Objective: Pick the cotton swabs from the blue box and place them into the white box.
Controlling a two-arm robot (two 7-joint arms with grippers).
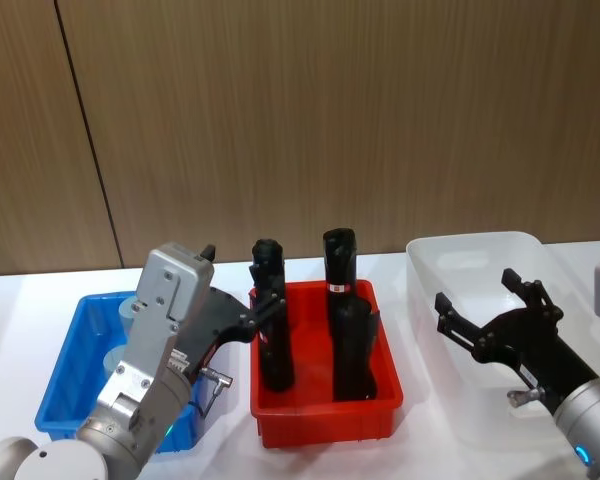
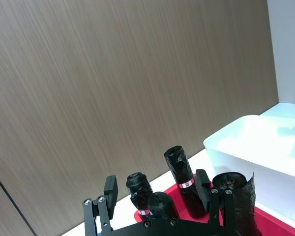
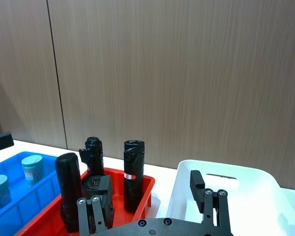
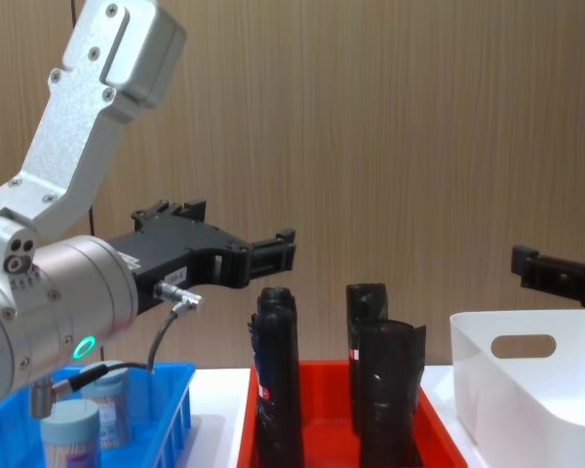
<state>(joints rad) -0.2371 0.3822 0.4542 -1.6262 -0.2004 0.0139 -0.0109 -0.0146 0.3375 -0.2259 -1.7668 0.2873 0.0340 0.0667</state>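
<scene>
Left pincer [image 4: 278, 252] hangs wide open and empty, raised over where the blue box [image 1: 65, 370] meets the red bin [image 1: 325, 415]. Right pincer [image 1: 475, 288], spread just as wide with nothing in it, hovers over the white box [image 1: 470, 245]. No transfers done, I'd say: two jars of cotton swabs [image 3: 33, 167] wait in the blue box, none in the white. Four black cylinders [image 1: 340, 270] stand in the red bin.

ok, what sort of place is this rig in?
Likely a lab or demo bench, not a live site: a white table, a blue box, red bin and white box lined up, plain wood-panel wall behind.
</scene>
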